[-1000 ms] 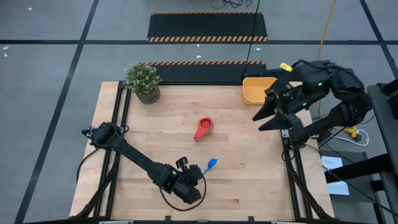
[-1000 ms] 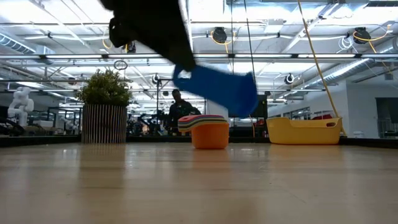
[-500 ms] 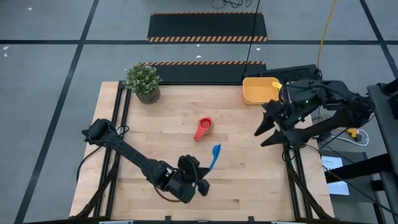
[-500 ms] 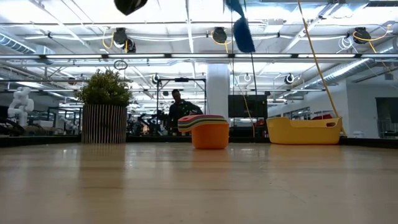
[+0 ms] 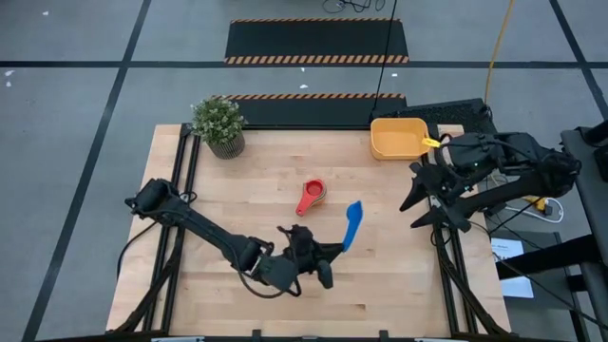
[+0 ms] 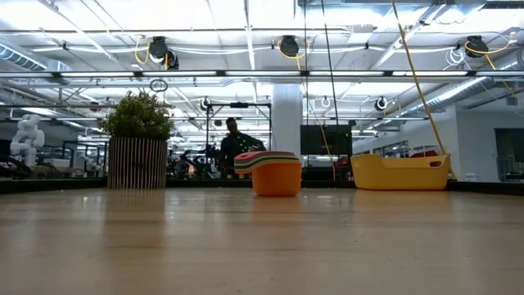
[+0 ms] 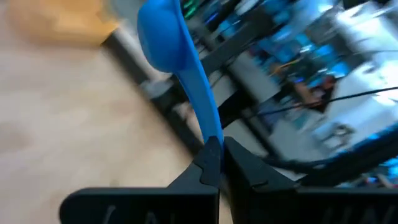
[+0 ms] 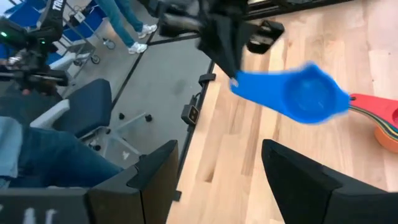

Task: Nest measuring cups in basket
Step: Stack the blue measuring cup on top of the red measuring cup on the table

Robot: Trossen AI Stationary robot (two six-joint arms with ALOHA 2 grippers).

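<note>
Blue measuring cup (image 5: 353, 222) pinched by its handle in left jaws, red-topped nested stack (image 5: 312, 196) on table, right jaws apart, empty.

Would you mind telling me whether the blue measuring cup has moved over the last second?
Yes. In the high view, the blue measuring cup, pinched by its handle in the left gripper, has swung right and toward the far edge, ending closer to the basket.

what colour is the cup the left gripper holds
Blue cup, pinched by the left gripper; right wrist view shows it best.
</note>
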